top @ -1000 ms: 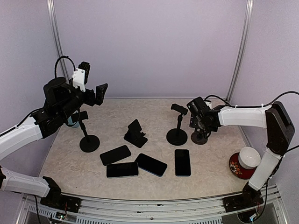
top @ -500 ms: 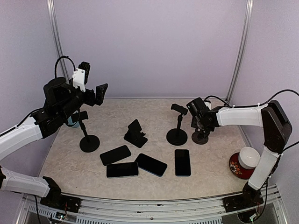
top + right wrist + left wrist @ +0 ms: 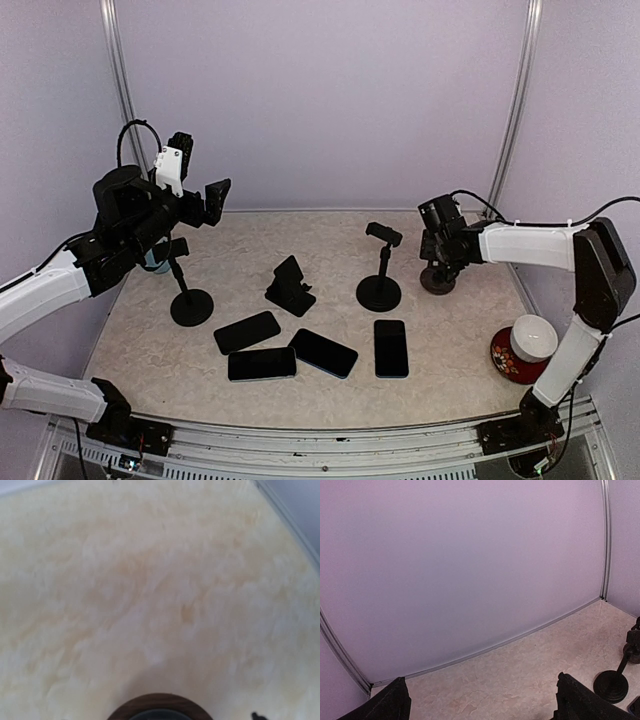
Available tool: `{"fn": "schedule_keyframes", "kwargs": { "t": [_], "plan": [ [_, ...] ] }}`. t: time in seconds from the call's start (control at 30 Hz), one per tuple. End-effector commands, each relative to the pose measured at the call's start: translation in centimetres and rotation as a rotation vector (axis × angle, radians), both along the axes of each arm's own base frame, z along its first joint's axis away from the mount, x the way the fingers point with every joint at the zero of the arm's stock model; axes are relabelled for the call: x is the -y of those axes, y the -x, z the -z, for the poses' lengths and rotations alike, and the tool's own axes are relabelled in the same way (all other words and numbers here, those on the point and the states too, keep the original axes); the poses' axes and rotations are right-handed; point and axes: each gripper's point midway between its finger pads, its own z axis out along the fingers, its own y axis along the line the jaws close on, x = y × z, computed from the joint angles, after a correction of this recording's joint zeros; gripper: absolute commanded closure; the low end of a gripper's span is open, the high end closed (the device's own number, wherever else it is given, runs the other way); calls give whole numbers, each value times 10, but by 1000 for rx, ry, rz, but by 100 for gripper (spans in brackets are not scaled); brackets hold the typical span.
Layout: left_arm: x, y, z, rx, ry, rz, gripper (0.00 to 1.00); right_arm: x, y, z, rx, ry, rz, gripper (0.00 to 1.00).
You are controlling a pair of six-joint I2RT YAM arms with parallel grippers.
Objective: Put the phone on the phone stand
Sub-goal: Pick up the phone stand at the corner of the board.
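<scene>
Several black phones lie flat on the table: one at the left (image 3: 246, 331), one near the front (image 3: 262, 363), one in the middle (image 3: 323, 352) and one at the right (image 3: 391, 348). Pole stands rise at the left (image 3: 190, 300) and centre (image 3: 380, 275), with a folding stand (image 3: 290, 285) between them. My right gripper (image 3: 438, 250) is shut on the top of a third pole phone stand (image 3: 437, 280). Its round base (image 3: 160, 711) shows in the right wrist view, but the fingers are hidden there. My left gripper (image 3: 205, 205) (image 3: 487, 705) hangs open and empty, high at the back left.
A white cup on a red saucer (image 3: 525, 345) stands at the right front. A small blue object (image 3: 155, 264) sits behind the left stand. The back wall and the corner post (image 3: 510, 110) are close behind the right arm.
My right gripper has closed on the right-hand pole stand and shifted it right and toward the back. The left arm has not moved.
</scene>
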Motion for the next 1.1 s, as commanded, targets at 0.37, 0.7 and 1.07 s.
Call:
{"fn": "schedule_keyframes", "kwargs": {
  "t": [0.37,0.7,1.07],
  "plan": [
    [1,4,-6,28,8,5,1,39,-68,-58,120,5,-192,43],
    [3,3,-5,25,3,7,1,62,-111,-49,120,-4,-206,42],
    [4,2,-3,21,1,7,1,78,-154,-46,145,-20,-210,42]
  ]
}}
